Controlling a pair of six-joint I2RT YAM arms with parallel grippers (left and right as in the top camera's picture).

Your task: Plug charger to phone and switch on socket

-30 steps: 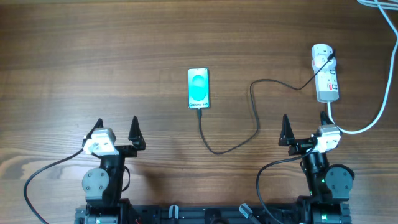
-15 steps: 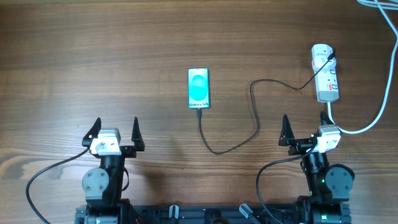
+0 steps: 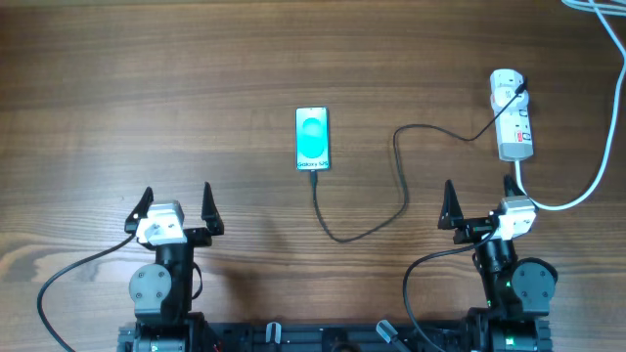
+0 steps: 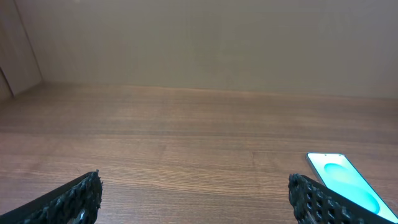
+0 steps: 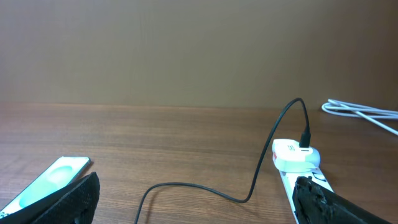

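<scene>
The phone point(image 3: 312, 139) lies flat at mid-table with its cyan screen up; it also shows at the right edge of the left wrist view point(image 4: 345, 185) and at the lower left of the right wrist view point(image 5: 50, 180). The charger point(image 3: 401, 186) is a thin black cable whose tip meets the phone's near edge. It loops right, and its black plug sits in the socket point(image 3: 513, 125), a white strip at the right point(image 5: 297, 157). My left gripper point(image 3: 177, 196) point(image 4: 194, 180) is open and empty near the front edge. My right gripper point(image 3: 479, 194) point(image 5: 196, 183) is open and empty just in front of the socket.
A thick white cable point(image 3: 587, 191) runs from the socket's near end, curves along the right edge and leaves at the top right corner point(image 5: 360, 111). A plain wall stands behind the table's far edge point(image 4: 199, 90).
My left gripper has shifted slightly left and straightened. The right gripper, phone, charger and socket have not moved.
</scene>
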